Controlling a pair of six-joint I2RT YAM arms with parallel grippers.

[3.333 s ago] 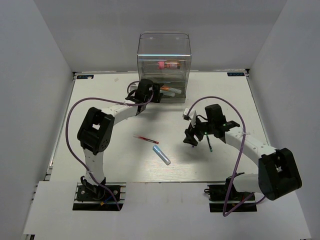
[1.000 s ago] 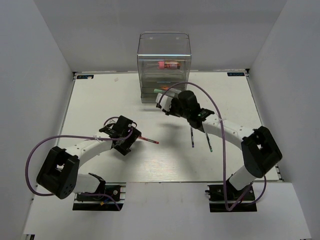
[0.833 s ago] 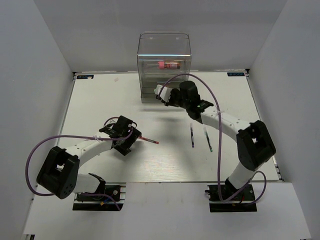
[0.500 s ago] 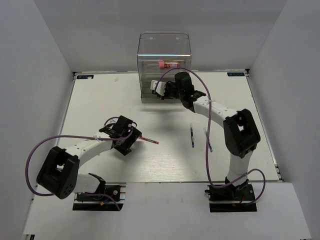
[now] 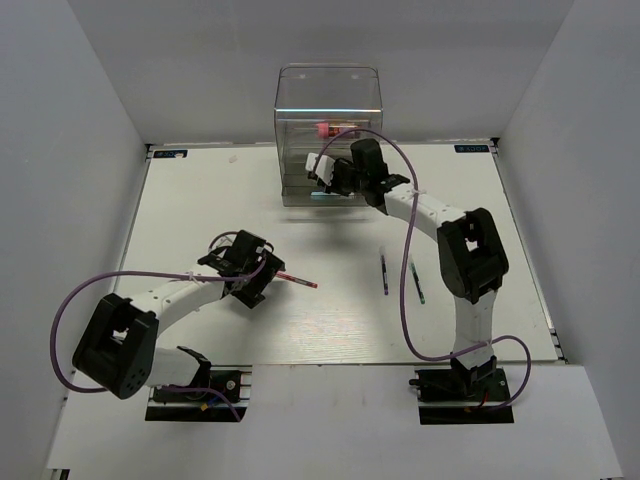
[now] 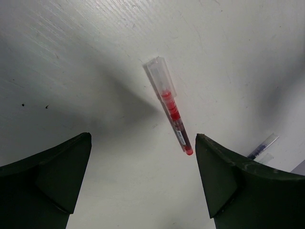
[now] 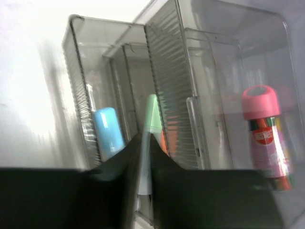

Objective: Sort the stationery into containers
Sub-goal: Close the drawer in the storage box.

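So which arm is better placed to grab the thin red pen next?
Left. The left pincer hangs open directly over the red pen on the table. The right pincer is away at the clear cabinet, shut on nothing.

Broad white table point(image 5: 200, 200) filling the middle of the top view, faintly grained, with tiny dark specks point(image 6: 22, 105) at the left of the left wrist view. Plain grey walls point(image 5: 60, 120) left, right and behind. Dark label point(image 5: 170, 154) at the table's upper-left corner, second label point(image 5: 472, 149) at the upper right. White panel point(image 5: 330, 420) across the bottom.
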